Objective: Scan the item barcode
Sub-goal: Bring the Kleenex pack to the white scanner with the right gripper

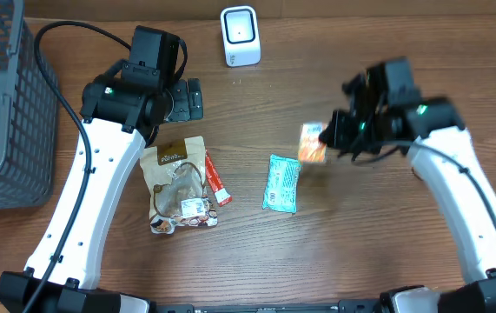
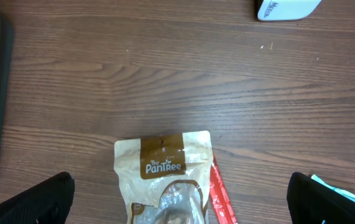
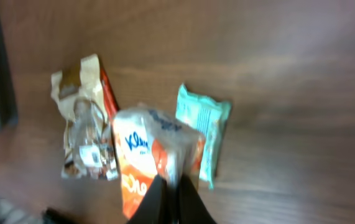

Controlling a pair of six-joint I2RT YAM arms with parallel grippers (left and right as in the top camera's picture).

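My right gripper is shut on an orange and white packet, holding it above the table right of centre; in the right wrist view the packet hangs from the pinched fingers, blurred. The white scanner stands at the back centre. My left gripper is open above the table, its dark fingertips wide apart over a tan snack bag. No barcode is legible on the held packet.
A tan snack bag and a red stick packet lie left of centre. A teal packet lies at the centre. A grey mesh basket stands at the far left.
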